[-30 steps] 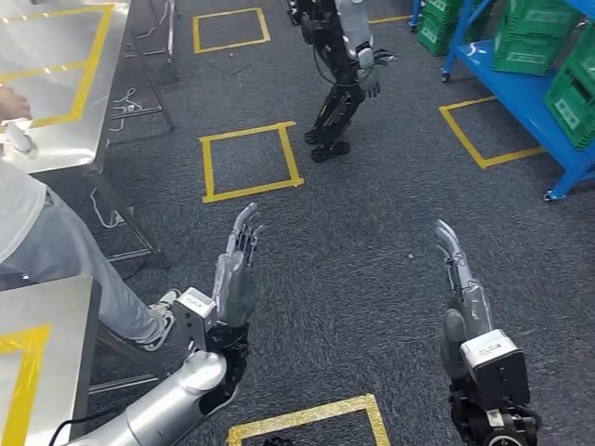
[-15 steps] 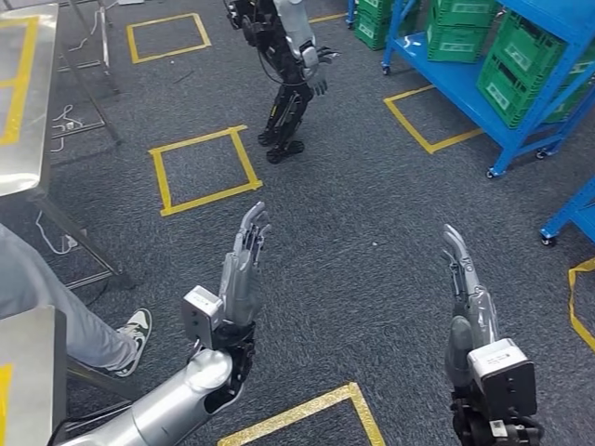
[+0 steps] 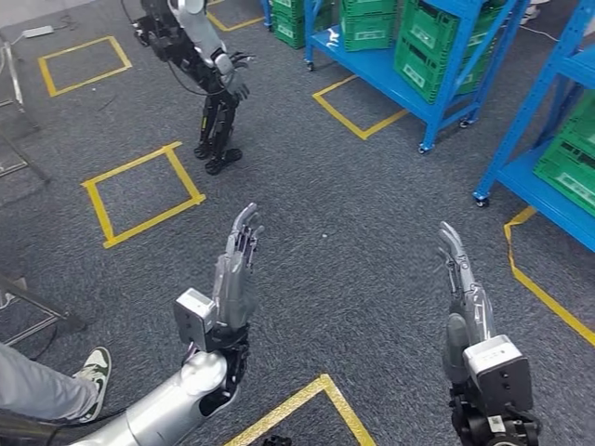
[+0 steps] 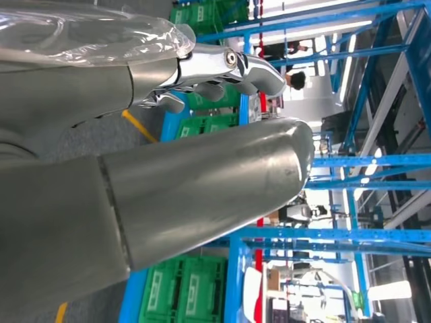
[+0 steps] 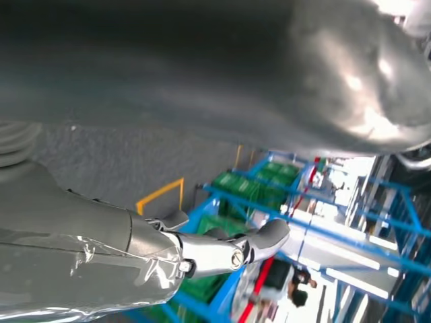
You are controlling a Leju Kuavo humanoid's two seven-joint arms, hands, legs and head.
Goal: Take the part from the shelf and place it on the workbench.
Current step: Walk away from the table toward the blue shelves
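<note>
Silver-grey left hand [image 3: 235, 269] raised over the floor, fingers straight and apart, palm empty. Left wrist view confirms: thumb and fingers [image 4: 239, 67] extended, nothing between them. Right hand [image 3: 467, 297] likewise raised, fingers extended and spread, holding nothing; right wrist view shows the fingers [image 5: 234, 250] straight with blue racking beyond.

Below the hands: dark grey carpet floor [image 3: 350, 232] with yellow tape squares [image 3: 140, 190]. One tape corner [image 3: 309, 400] lies between the two arms.

Ahead and to the right: blue shelf [image 3: 400, 65] carrying green crates [image 3: 428, 37]. A second blue shelf [image 3: 554, 177] stands at the far right, also with green crates. The part cannot be made out among them.

Far left: another humanoid robot [image 3: 204, 65] standing on the carpet. A person's leg and shoe [image 3: 95, 367] show beside the left arm.
</note>
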